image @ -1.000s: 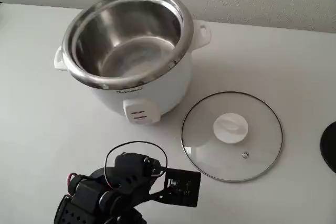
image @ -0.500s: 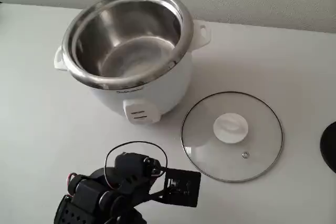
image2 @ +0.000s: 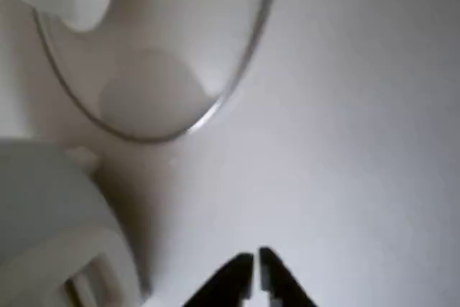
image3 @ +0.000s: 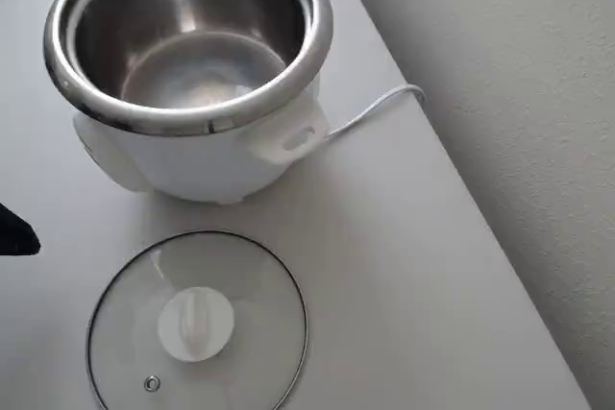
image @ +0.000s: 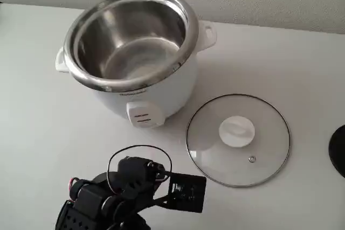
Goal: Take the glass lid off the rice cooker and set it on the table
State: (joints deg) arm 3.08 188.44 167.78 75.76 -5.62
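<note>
A: Where does the lid [image: 238, 140] lie?

B: Flat on the table [image: 43, 127], knob [image: 236, 131] up. In the fixed view it sits nearer than the cooker [image: 135, 52], just in front of its base but apart from it. The overhead view shows the lid [image3: 197, 322] below the cooker [image3: 187, 64], with the vent hole [image3: 151, 383] between the knob and the rim on the near side.

A: And the cooker itself?

B: Uncovered. The steel pot [image: 129, 39] stands open and looks empty. The switch panel [image: 143, 115] faces the left side in the fixed view, with one white handle [image: 207, 32] at the far right. A white cord [image3: 370, 110] runs off from the cooker toward the table edge in the overhead view.

A: State of the gripper?

B: In the wrist view the gripper [image2: 256, 271] has its two dark fingertips drawn almost together, a thin slit between them, with nothing in them. It hangs over bare table, apart from the lid [image2: 154, 55]. In the fixed view the black arm [image: 124, 192] sits at the near edge, left of the lid.
</note>
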